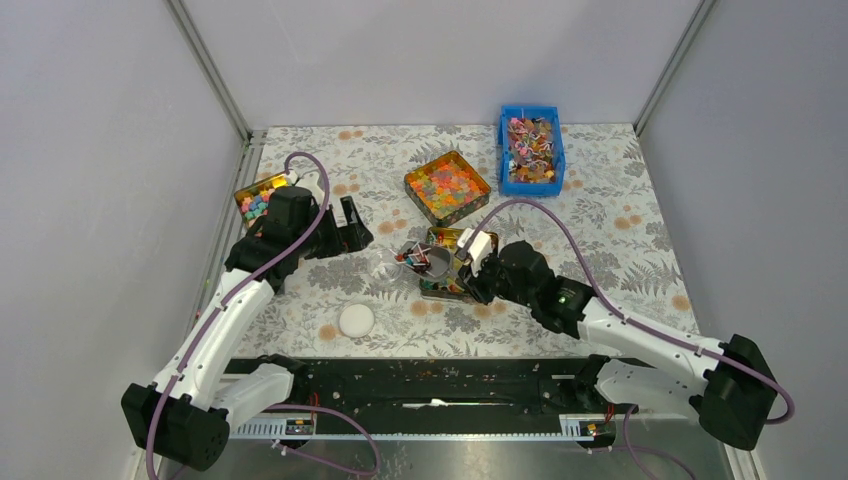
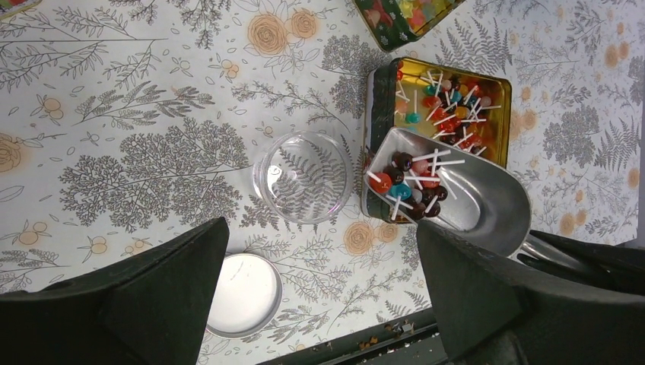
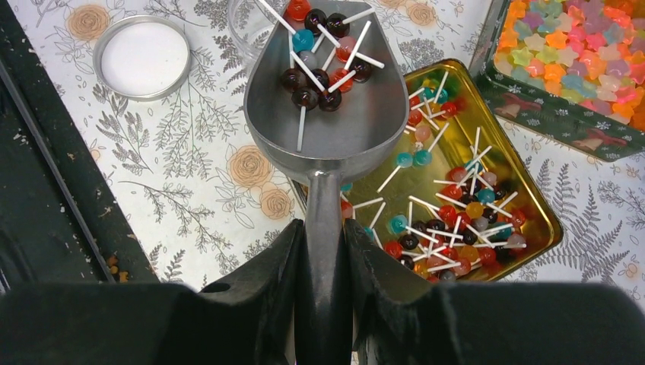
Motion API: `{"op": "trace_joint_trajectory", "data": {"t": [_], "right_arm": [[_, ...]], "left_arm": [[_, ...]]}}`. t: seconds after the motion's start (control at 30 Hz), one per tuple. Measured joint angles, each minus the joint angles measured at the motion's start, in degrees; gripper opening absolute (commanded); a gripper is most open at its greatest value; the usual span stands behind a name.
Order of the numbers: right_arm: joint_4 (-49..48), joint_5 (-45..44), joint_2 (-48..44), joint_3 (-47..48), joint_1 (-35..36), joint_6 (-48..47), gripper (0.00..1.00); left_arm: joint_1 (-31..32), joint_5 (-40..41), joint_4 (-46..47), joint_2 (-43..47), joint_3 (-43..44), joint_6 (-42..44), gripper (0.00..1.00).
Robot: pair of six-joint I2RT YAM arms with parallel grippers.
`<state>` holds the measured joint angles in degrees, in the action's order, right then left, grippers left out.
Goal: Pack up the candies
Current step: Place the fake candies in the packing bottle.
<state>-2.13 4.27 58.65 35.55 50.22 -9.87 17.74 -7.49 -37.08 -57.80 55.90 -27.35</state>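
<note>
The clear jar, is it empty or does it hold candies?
Empty: only the patterned tablecloth shows through the jar; the candies lie in the scoop.

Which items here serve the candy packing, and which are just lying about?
In use: small round candies on white sticks, silver metal scoop, gold rectangular tin, clear round jar, white round lid.
Lying about: green tin of star-shaped sweets, blue plastic bin, tin of cube sweets.

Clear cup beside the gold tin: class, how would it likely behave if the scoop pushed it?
The clear cup is empty and looks thin-walled, so it is probably light and would slide. Nothing steadies it; the left end effector stands open, apart. Round-walled, it may glance aside.
</note>
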Motion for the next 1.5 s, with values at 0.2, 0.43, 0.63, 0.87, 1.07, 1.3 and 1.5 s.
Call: {"op": "trace_joint_trajectory", "data": {"t": [0.2,0.43,0.63,0.87,1.07,1.3,1.5], "right_arm": [[-0.04,0.20,3.43,2.71,0.00,-0.20,0.00],[0.15,1.38,6.16,5.18,0.00,-0.70,0.00],[1.22,1.46,7.54,6.49,0.00,-1.57,0.00],[2.56,2.23,8.33,6.71,0.00,-2.97,0.00],[3.72,3.78,9.27,6.73,0.00,-3.89,0.00],[5.73,3.98,10.40,8.90,0.00,-5.68,0.00],[7.85,3.93,11.61,10.95,0.00,-7.63,0.00]], "left_arm": [[-0.20,0.00,-0.48,0.09,-0.02,0.00,0.99],[-0.33,0.00,-0.52,0.44,-0.02,0.02,0.99],[-0.52,0.00,-0.52,0.46,-0.02,0.00,0.99],[-0.57,0.00,-0.59,1.51,-0.26,0.00,0.99],[-0.63,0.00,-0.63,1.90,-0.28,0.00,0.99],[-0.79,0.00,-0.96,1.95,-0.42,0.00,0.99],[-0.83,0.00,-1.42,2.47,-1.20,-0.04,0.99]]}}
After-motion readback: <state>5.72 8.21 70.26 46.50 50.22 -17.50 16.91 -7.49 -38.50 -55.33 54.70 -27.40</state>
